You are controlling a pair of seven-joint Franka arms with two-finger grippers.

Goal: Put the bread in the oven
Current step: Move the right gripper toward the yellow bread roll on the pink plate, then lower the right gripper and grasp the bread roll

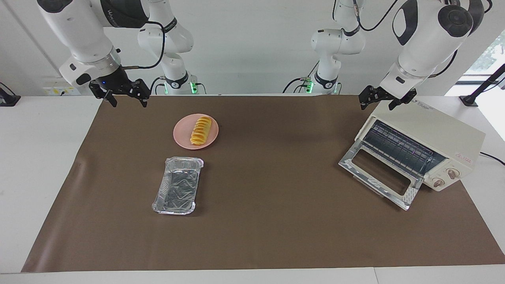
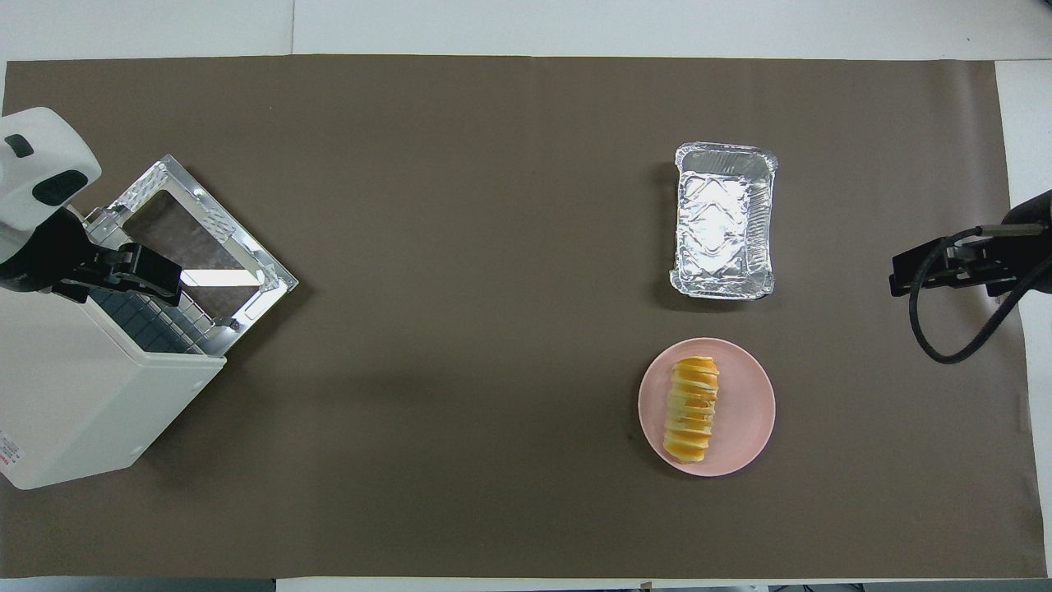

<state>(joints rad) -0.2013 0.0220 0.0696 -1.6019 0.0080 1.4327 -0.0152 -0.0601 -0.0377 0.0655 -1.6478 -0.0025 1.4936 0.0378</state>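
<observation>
A: Bread (image 1: 201, 131) location?
B: On pink plate (image 1: 182, 140), by the foil tray (image 1: 178, 185), right arm's end of the surface (image 1: 276, 236). Oven (image 1: 424, 152) door down, left arm's end.
A: Jaws?
B: Left gripper (image 1: 380, 100), right gripper (image 1: 120, 92): wide, empty

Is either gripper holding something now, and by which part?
Nothing is held. Left gripper hangs over the cream-white toaster oven; right gripper, empty. The ridged yellow-orange bread lies on its plate.
</observation>
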